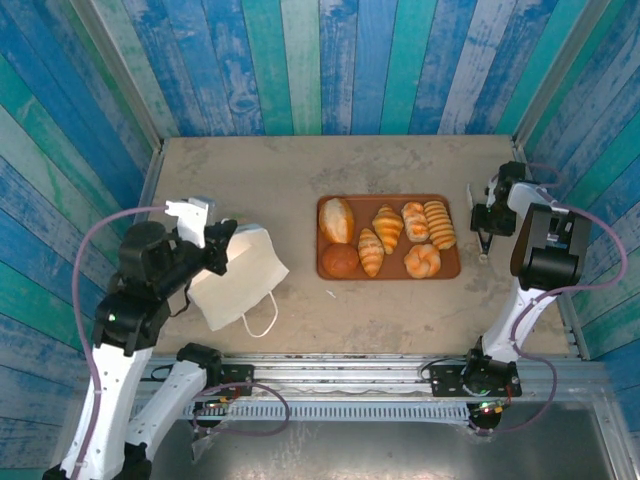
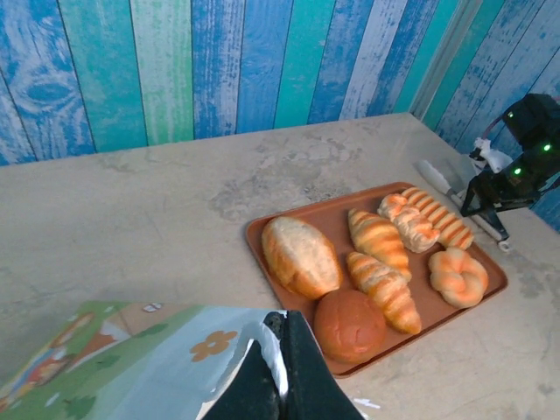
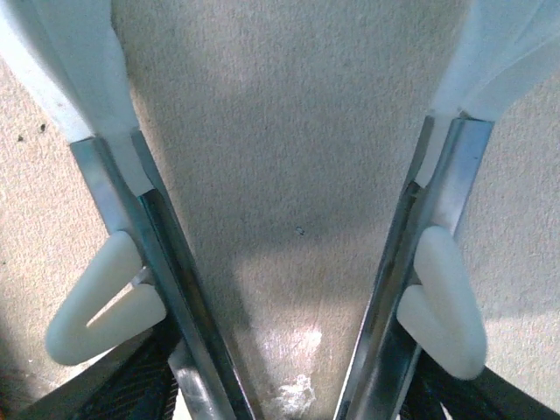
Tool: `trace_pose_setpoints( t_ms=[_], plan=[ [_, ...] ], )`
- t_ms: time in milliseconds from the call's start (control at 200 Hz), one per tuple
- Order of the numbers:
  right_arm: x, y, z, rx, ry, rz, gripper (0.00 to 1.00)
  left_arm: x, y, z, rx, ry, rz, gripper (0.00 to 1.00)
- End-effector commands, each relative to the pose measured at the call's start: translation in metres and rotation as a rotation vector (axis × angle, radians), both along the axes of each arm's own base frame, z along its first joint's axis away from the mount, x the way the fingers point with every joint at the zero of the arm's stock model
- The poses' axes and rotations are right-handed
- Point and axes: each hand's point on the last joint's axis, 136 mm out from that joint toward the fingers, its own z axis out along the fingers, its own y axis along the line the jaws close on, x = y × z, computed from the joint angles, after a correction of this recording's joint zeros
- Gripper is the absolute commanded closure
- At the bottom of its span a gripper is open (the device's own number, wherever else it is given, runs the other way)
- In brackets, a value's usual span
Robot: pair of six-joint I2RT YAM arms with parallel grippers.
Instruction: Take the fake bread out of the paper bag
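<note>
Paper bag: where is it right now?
In the top view, the paper bag is on the left side of the table, just left of the brown tray, its upper edge pinched by the left gripper.

The left arm (image 1: 108,378) and the right arm (image 1: 520,315) are built from white rounded links, joined by black motor housings. A lilac cable (image 1: 92,250) is looped along each arm. The black bases (image 1: 212,362) are bolted on a silver rail (image 1: 340,372). Small green lights (image 2: 516,171) are seen on a black housing of the right arm. The fingers (image 3: 437,210) are black.
</note>
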Motion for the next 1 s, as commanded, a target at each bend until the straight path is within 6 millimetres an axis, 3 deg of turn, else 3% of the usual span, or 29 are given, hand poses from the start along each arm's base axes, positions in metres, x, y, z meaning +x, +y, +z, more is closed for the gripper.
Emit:
trace_pose_setpoints(
  t_ms=[0,105,411,531,756,882,997],
  plan=[
    [-0.009,-0.001,-0.002,0.005,0.032,-0.034,0.31,0.005,-0.011,0.017,-0.087,-0.012,-0.033,0.96],
    [-0.007,0.002,0.016,0.024,-0.015,-0.054,0.23,0.007,-0.012,0.024,-0.12,-0.02,-0.03,0.97],
    [-0.011,0.0,0.065,-0.008,-0.102,-0.059,0.16,0.014,-0.013,0.028,-0.184,-0.045,-0.014,0.97],
    [-0.015,0.01,0.085,0.035,-0.14,-0.042,0.16,0.017,-0.012,0.028,-0.192,-0.04,-0.003,0.97],
    [-0.027,0.092,0.178,0.401,-0.446,0.072,0.21,0.027,0.004,0.034,-0.26,-0.058,0.118,0.98],
    [-0.049,0.148,0.233,0.601,-0.592,0.19,0.23,0.03,0.007,0.04,-0.294,-0.082,0.144,0.98],
    [-0.078,0.207,0.261,0.757,-0.621,0.35,0.24,0.035,0.007,0.043,-0.313,-0.087,0.151,0.98]
  ],
)
